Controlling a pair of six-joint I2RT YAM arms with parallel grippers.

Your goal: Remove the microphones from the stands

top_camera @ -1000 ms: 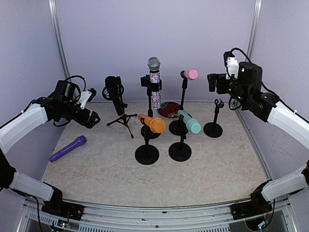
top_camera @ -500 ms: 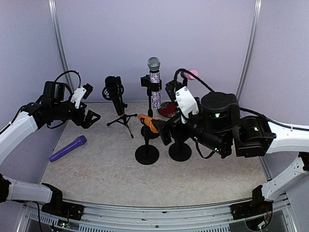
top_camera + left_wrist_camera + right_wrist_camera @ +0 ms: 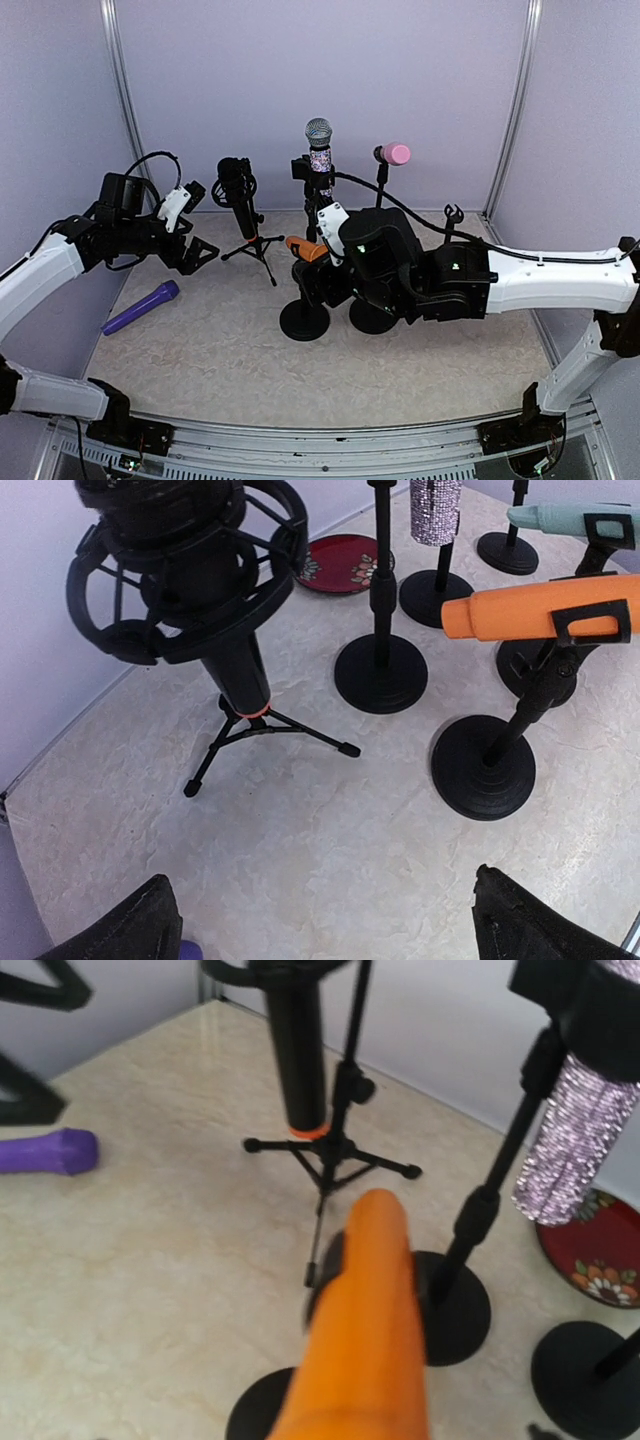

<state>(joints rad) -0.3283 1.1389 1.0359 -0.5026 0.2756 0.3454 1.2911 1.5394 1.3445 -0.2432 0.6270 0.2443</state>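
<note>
Top external view: the orange mic (image 3: 303, 246) sits tilted in its stand (image 3: 304, 320) on the desk (image 3: 200, 350). The right fingers (image 3: 310, 284) are just beside it; they stand wide open; I cannot tell whether they have started to close. The left fingers (image 3: 128, 926) gape wide, empty, near the black mic (image 3: 200, 590).

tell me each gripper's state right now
Left gripper: open, holding nothing.
Right gripper: open; whether it is starting to close cannot be told; it is at the orange mic.
</note>
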